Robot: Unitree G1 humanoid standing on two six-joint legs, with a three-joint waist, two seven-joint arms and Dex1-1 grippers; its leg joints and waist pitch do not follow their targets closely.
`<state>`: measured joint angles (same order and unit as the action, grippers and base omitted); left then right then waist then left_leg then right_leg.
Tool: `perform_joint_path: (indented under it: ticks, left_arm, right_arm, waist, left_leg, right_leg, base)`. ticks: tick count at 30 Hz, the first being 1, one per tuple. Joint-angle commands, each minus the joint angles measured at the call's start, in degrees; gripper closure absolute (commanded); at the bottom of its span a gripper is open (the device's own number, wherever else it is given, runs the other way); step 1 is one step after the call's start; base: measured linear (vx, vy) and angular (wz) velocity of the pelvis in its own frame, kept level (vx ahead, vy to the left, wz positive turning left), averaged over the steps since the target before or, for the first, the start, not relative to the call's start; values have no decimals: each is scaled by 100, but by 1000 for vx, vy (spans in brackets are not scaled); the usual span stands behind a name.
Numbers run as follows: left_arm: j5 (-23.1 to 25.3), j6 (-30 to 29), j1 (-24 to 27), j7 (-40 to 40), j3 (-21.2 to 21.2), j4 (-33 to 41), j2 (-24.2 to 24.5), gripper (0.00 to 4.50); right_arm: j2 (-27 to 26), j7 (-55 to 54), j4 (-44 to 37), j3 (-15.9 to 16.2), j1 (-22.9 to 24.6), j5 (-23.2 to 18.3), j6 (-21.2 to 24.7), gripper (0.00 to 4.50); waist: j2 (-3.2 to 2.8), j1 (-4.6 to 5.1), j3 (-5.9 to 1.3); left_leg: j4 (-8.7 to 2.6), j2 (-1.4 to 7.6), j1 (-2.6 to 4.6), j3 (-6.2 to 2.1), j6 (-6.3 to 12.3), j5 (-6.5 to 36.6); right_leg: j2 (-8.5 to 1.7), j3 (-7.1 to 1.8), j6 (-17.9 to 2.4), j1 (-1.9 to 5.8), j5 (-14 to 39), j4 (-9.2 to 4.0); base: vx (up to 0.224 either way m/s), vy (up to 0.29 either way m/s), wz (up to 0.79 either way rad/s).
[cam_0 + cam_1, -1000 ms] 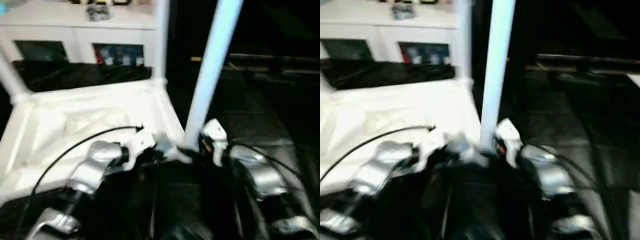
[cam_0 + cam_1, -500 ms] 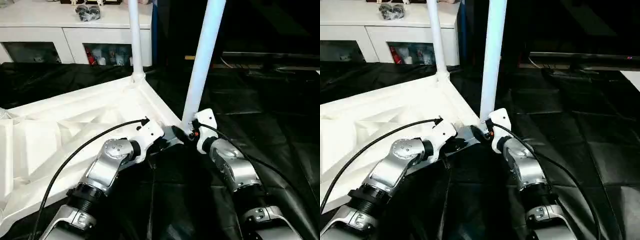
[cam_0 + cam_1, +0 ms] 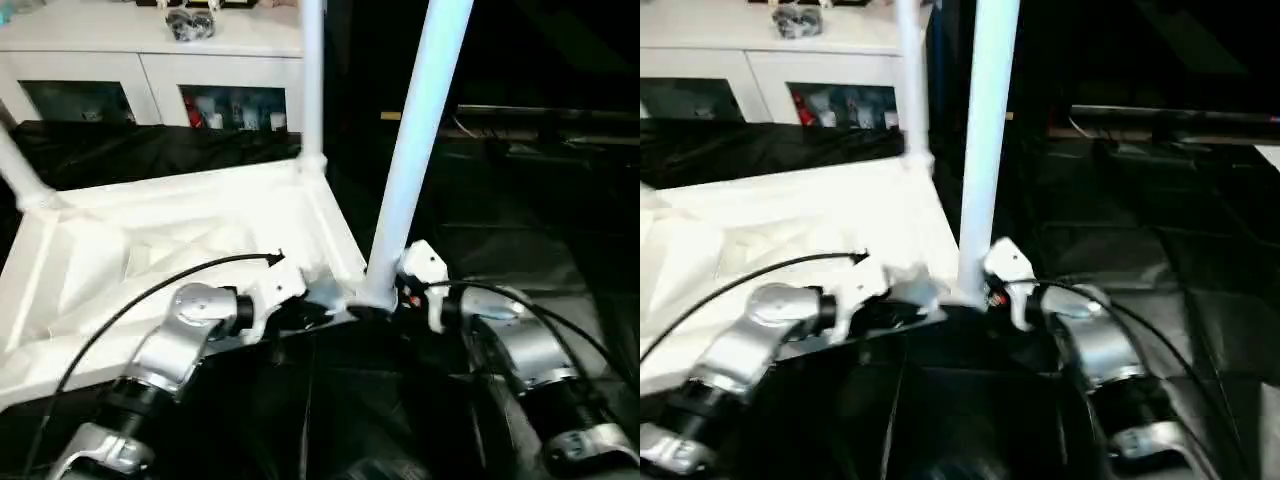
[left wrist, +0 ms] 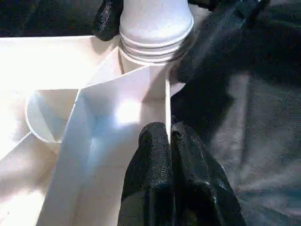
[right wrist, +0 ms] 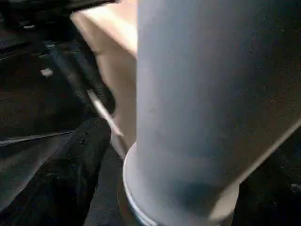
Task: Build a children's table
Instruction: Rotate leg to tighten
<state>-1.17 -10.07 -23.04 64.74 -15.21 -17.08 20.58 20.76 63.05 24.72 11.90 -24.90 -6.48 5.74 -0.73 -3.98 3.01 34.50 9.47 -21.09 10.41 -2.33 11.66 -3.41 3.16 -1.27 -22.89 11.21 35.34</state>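
While the children's table lies upside down on the black-covered table, its ribbed underside faces up and its long axis runs from the robot's left toward the near corner between the two arms. Three legs show standing upward from corner sockets: one at far left, one at the far corner, and the nearest leg, which leans slightly right. The left gripper is pinched tight on the thin rim of the tabletop by that near socket. The right gripper stands wide about the nearest leg's base. Behind stands a white cabinet.
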Motion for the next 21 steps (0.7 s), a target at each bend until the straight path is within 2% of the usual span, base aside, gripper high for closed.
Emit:
perform_joint_path:
  ticks: [1, 3, 4, 7, 14, 21]
  left_arm:
    - [-469, 113, -45, 462, -135, 334, -97, 450]
    - [-482, 124, -48, 524, -143, 333, -70, 450]
    - [-506, 102, -49, 592, -146, 340, -43, 450]
    - [-550, 51, -51, 797, -188, 366, 63, 450]
    - [-567, 74, -31, 875, -156, 379, 119, 450]
    - [-398, 160, -86, 416, -91, 240, -64, 450]
  right_arm:
    - [34, 468, -209, 284, 32, -87, 24, 55]
    - [60, 545, -218, 287, 31, -90, 38, 55]
    - [83, 630, -231, 290, 30, -109, 74, 79]
    - [140, 823, -259, 322, 23, -133, 133, 100]
    - [106, 828, -194, 346, 9, -105, 38, 161]
    - [-108, 467, -248, 274, 153, -107, 78, 178]
  waist:
    - [56, -29, -350]
    - [53, -53, -353]
    - [62, -71, -354]
    - [61, -108, -360]
    - [51, -111, -363]
    - [36, -108, -359]
  left_leg:
    - [-379, 405, 45, -125, 551, 671]
    - [-377, 414, 51, -122, 561, 631]
    - [-377, 409, 49, -118, 543, 641]
    - [-379, 415, 64, -117, 508, 648]
    - [-381, 411, 47, -121, 475, 631]
    - [-387, 413, 55, -120, 415, 708]
  right_leg:
    - [-521, -301, -1402, 295, 848, -406]
    - [-525, -300, -1424, 287, 788, -399]
    - [-520, -298, -1430, 286, 782, -392]
    - [-527, -301, -1410, 282, 817, -395]
    - [-522, -288, -1421, 292, 732, -383]
    - [-525, -289, -1389, 282, 836, -406]
  base:
    - [0, 0, 0]
    - [0, 0, 0]
    - [0, 0, 0]
    - [0, 0, 0]
    - [0, 0, 0]
    - [0, 0, 0]
